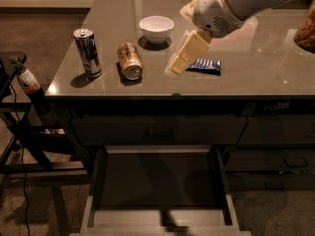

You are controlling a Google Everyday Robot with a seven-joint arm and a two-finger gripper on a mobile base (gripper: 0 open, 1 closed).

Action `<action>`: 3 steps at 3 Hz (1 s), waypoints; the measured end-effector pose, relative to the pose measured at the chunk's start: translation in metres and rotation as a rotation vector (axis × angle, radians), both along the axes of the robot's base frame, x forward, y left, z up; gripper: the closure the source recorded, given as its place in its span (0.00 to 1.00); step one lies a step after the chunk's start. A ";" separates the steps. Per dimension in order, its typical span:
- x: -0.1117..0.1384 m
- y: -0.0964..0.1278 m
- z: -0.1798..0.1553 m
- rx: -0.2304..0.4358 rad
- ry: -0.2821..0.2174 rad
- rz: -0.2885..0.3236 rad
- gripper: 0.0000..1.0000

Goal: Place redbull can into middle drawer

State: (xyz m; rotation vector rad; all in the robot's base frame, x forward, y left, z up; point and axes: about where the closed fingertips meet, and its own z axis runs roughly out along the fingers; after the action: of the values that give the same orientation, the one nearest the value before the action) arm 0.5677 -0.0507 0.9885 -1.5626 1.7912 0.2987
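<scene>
The redbull can [87,52] stands upright on the left part of the counter top, blue and silver with a silver top. The middle drawer [158,183] is pulled open below the counter's front, its dark floor bare, its lighter front edge [160,227] at the bottom of the view. My gripper [183,55] hangs above the counter's middle, right of the can and well apart from it, pointing down and to the left. It holds nothing that I can see.
A tan-gold can [130,60] lies on its side between the redbull can and my gripper. A white bowl [156,28] sits behind it. A blue packet [205,65] lies under my arm. A closed drawer with a bar handle [158,131] is above the open one. A stand with a bottle [27,77] is at the left.
</scene>
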 end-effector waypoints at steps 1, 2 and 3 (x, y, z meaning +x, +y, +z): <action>0.006 0.016 -0.009 0.105 0.005 0.009 0.00; 0.024 0.050 -0.010 0.204 -0.002 0.045 0.00; 0.037 0.076 -0.005 0.222 -0.013 0.098 0.00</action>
State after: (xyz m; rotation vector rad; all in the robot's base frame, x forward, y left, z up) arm 0.6046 0.0253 0.9836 -1.4918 1.6143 0.5149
